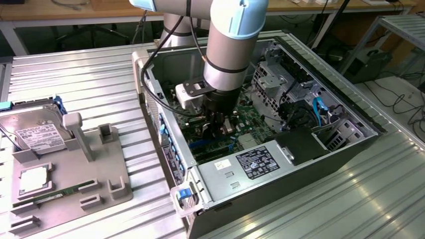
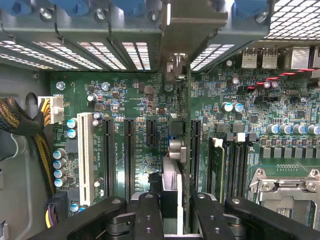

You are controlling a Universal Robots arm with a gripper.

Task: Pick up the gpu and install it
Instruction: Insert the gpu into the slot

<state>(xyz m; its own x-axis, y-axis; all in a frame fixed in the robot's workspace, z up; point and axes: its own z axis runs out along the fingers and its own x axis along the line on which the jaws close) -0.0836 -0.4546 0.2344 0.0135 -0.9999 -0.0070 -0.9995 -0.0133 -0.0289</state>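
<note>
Your arm has the gripper lowered inside the open computer case, directly above the motherboard. In the wrist view the gripper is pinching the gpu, which you see edge-on as a slim dark card running away from the fingers toward the rear slot brackets of the case. The card is held vertical and parallel to the black expansion slots, an orientation that suits seating its lower edge into a slot. It sits between two of those slots' lines; you cannot tell from these views whether the edge is already in a connector or just above it. On the exterior view's left, the grey parts tray carries the hard drive, well apart from the work.
</note>
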